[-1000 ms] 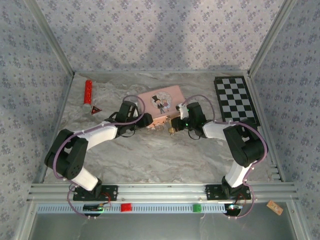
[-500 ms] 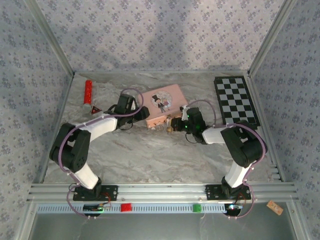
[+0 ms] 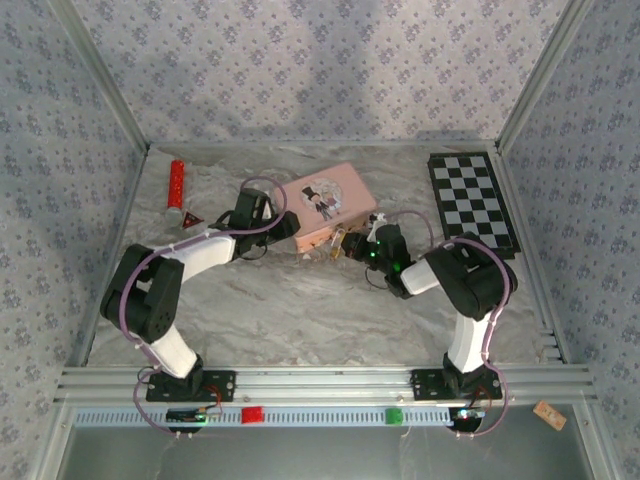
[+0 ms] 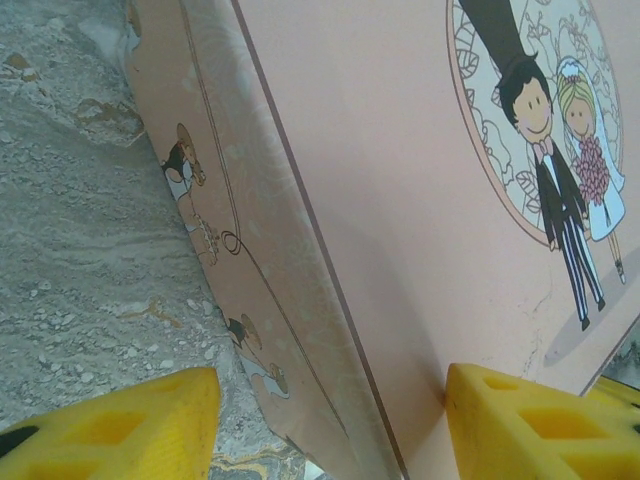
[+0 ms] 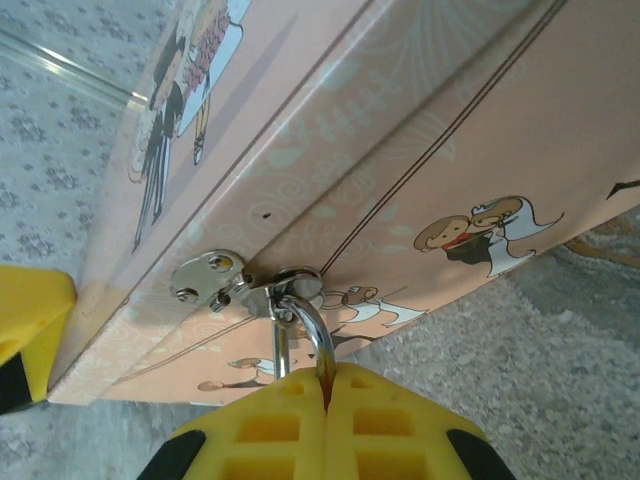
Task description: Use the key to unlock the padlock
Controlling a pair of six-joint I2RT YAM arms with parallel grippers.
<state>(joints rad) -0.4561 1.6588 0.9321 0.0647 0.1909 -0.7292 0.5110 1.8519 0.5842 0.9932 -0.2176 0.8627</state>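
The pink tin lies mid-table, slightly tilted. A thin silvery shackle of the padlock hangs through the tin's metal hasp. My right gripper is shut on the padlock just below the shackle, and its yellow fingers hide the brass body. In the top view the right gripper sits at the tin's front right corner. My left gripper is open, with one finger on the tin's lid and the other beside its side wall. The left gripper is at the tin's left end. I cannot make out the key.
A black-and-white checkerboard lies at the back right. A red cylinder and a small red triangular piece lie at the back left. Patterned walls enclose the marble table on three sides.
The tin has slid and turned toward the back right. My right gripper has turned but stayed at the padlock. My left gripper has shifted back along the tin's left end.
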